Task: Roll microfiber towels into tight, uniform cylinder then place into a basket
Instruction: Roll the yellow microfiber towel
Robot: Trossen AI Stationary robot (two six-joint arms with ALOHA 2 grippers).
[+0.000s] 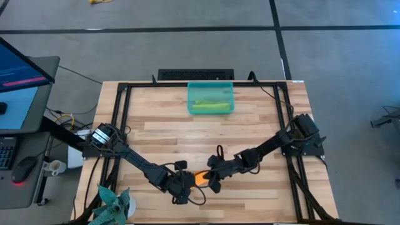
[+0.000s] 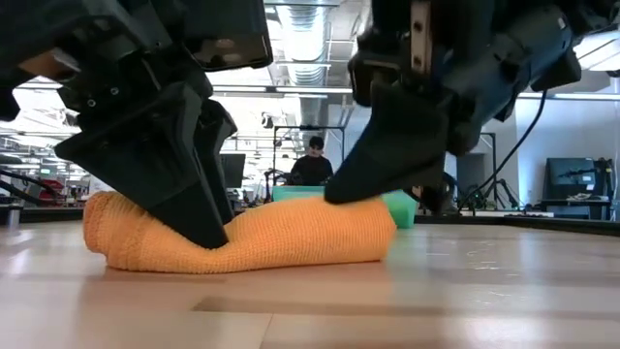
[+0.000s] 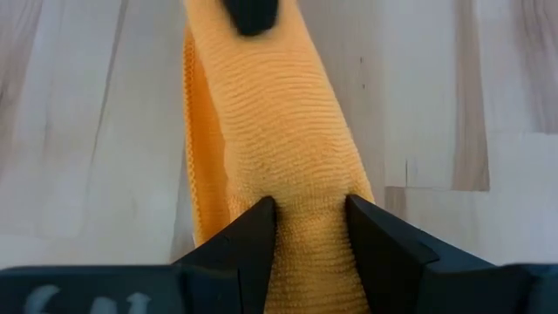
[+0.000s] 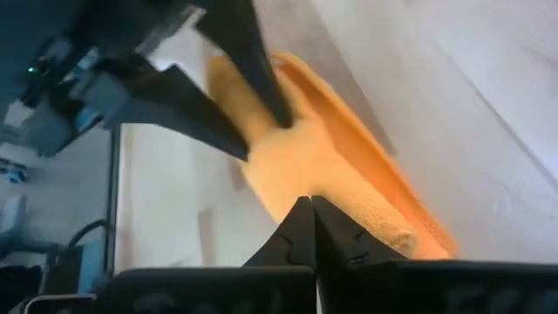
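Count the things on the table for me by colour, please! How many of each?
Orange: 1, the rolled orange towel lying near the front of the table.
Lime green: 1, the green towel, rolled inside the basket.
Teal green: 2, the basket and the spiky plant-like thing at the front left corner.
Total: 4

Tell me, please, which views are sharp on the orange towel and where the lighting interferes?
Left wrist view: orange towel weave crisp between the left hand fingers. Low view: towel sharp, ceiling lights bright behind, dark arms backlit. Right wrist view: left arm blurred, towel softer.
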